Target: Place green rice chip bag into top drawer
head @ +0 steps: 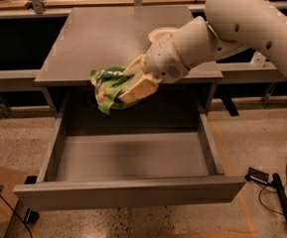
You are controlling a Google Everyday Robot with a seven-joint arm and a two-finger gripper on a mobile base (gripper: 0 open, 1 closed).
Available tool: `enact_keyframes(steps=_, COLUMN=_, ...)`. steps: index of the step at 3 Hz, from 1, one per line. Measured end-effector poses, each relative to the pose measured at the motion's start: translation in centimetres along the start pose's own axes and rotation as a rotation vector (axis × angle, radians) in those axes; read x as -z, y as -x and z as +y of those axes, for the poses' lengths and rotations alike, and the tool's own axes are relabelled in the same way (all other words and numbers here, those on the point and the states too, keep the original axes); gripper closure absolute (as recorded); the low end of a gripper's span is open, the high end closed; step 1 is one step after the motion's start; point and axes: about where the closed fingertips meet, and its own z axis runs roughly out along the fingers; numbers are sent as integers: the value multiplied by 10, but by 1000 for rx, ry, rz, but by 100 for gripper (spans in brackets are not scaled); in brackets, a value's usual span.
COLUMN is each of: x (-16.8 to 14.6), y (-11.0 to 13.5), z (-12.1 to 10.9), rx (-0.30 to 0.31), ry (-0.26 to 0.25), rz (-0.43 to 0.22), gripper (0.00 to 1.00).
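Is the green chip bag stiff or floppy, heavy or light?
Probably floppy: the green rice chip bag sags crumpled below the gripper, which holds it above the back of the open top drawer. Likely light, since a pinch carries it.

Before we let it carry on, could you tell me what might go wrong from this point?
1. The gripper, jaws shut on the bag, is level with the cabinet top's front edge; the hanging part of the bag might catch there.
2. It is over the drawer's back, so a release now could land the bag against the rear wall.
3. The arm passes close to the bowl and might nudge it.
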Motion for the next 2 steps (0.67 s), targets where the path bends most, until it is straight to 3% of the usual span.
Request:
enact_keyframes(steps=1, x=-17, y=-5, z=49, rx=-44, ry=61, rz=-78, gripper=100)
enact_keyframes(steps=2, x=-46, y=-26, z=86, rx=-79, ry=124, rz=-119, gripper=85)
